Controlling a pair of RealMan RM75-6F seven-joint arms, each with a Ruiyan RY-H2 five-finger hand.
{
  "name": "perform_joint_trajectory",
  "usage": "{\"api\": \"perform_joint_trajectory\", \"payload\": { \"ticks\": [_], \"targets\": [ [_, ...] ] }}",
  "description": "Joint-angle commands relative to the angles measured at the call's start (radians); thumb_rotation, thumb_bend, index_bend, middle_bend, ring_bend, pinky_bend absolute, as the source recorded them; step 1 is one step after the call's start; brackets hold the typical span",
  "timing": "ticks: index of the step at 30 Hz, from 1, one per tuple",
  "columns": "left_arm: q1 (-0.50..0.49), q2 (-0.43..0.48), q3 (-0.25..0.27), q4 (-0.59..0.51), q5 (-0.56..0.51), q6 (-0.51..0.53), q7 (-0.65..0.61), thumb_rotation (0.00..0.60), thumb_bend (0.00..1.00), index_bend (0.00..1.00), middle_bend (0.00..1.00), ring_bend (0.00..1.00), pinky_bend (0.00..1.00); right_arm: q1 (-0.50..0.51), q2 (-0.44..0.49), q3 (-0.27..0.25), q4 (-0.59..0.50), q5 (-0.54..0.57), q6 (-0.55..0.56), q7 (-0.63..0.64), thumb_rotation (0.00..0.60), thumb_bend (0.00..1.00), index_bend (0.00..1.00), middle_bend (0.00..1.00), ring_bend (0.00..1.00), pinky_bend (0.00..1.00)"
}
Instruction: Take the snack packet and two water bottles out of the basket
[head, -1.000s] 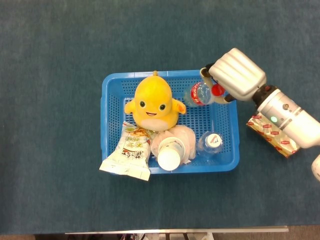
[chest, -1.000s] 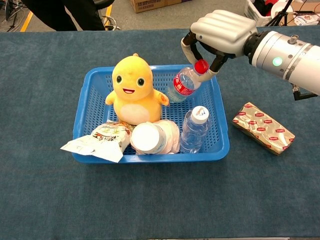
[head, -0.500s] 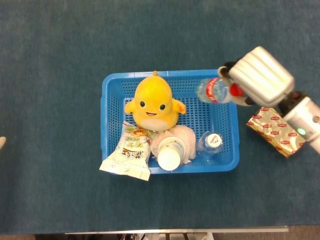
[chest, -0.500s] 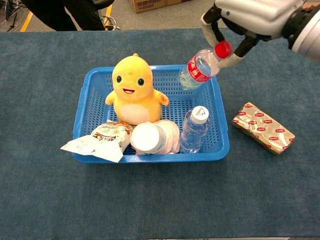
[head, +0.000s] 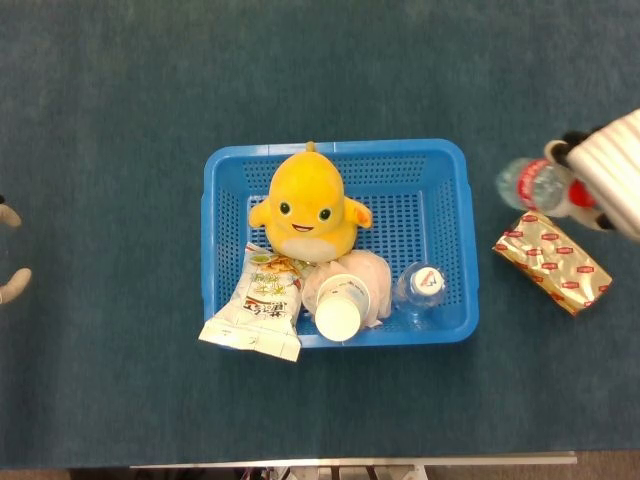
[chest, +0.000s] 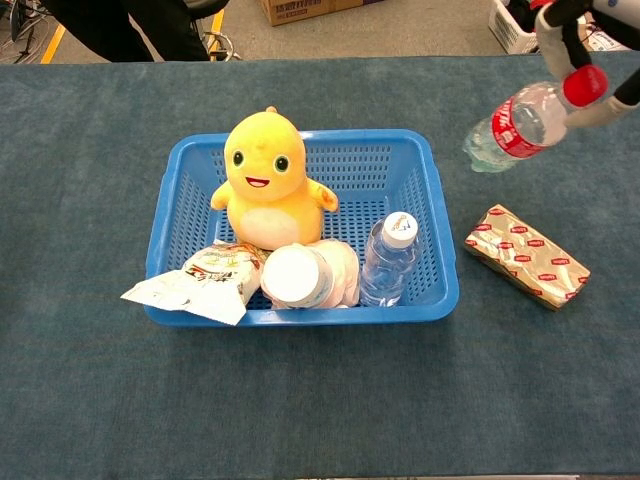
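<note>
My right hand (chest: 590, 35) holds a clear water bottle (chest: 508, 128) with a red label by its red-capped neck. The bottle hangs tilted in the air, right of the blue basket (chest: 300, 318) and above the table. In the head view the same bottle (head: 535, 184) sits just beyond the basket's (head: 440, 150) right wall, with the right hand (head: 612, 180) at the frame edge. A second bottle (chest: 388, 258) with a white cap stands in the basket's front right corner. A white and green snack packet (chest: 198, 286) leans over the front left rim. Only fingertips of my left hand (head: 10, 250) show at the left edge, spread and holding nothing.
A yellow plush toy (chest: 266, 180) sits at the basket's back left. A white-lidded cup (chest: 293, 276) lies on something pink beside it. A gold and red wrapped packet (chest: 527, 255) lies on the blue cloth to the right of the basket, below the held bottle.
My right hand has lifted the red-labelled bottle out of the basket and carried it right, past the right wall. Left fingertips have come into view at the left edge.
</note>
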Motion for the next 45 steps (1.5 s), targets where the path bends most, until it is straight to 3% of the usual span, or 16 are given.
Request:
{"api": "perform_joint_trajectory", "payload": {
  "ticks": [1,5,12,15,20,24,30,36,45],
  "targets": [
    [0.001,-0.001,0.002,0.0,-0.002,0.0,0.001,0.6,0.14,0.41,0.29,0.21,0.39,-0.017,0.017,-0.027,-0.013,0.035,-0.027,-0.031,0.6,0.09,0.66,0.69,0.77,0.94],
    [0.002,-0.001,0.003,0.001,-0.004,0.003,0.0,0.6,0.14,0.41,0.29,0.21,0.39,-0.017,0.012,-0.043,-0.001,0.07,-0.064,-0.052,0.6,0.04,0.63,0.63,0.77,0.94],
    [0.008,0.002,0.006,0.004,-0.011,0.007,-0.008,0.6,0.14,0.41,0.29,0.21,0.39,0.004,-0.004,-0.043,0.022,0.143,-0.113,-0.079,0.6,0.0,0.29,0.4,0.72,0.94],
    [0.009,0.002,0.005,0.007,-0.014,0.008,-0.012,0.6,0.14,0.41,0.29,0.21,0.39,0.009,-0.006,-0.035,0.024,0.138,-0.121,-0.058,0.6,0.0,0.2,0.33,0.7,0.94],
    [0.007,0.002,0.004,0.007,-0.014,0.009,-0.013,0.6,0.14,0.41,0.29,0.21,0.39,-0.001,-0.049,-0.012,0.054,0.031,-0.096,0.041,0.6,0.0,0.2,0.32,0.68,0.94],
    [0.006,0.005,0.004,0.002,-0.011,0.01,-0.011,0.6,0.14,0.41,0.29,0.21,0.39,-0.004,-0.111,0.005,0.111,-0.131,-0.066,0.178,0.6,0.0,0.2,0.32,0.59,0.91],
    [0.008,0.011,0.003,0.001,-0.015,0.014,-0.018,0.6,0.14,0.41,0.29,0.21,0.39,0.026,-0.195,0.009,0.191,-0.323,-0.051,0.344,0.6,0.0,0.26,0.33,0.42,0.66],
    [0.013,0.014,0.004,0.009,-0.018,0.018,-0.037,0.6,0.14,0.41,0.29,0.21,0.39,0.079,-0.239,-0.003,0.202,-0.357,-0.14,0.384,0.6,0.0,0.27,0.33,0.34,0.54],
    [0.02,0.018,0.006,0.022,-0.019,0.022,-0.063,0.6,0.14,0.41,0.29,0.21,0.39,0.138,-0.254,-0.01,0.178,-0.356,-0.241,0.413,0.6,0.0,0.27,0.33,0.31,0.52]
  ]
}}
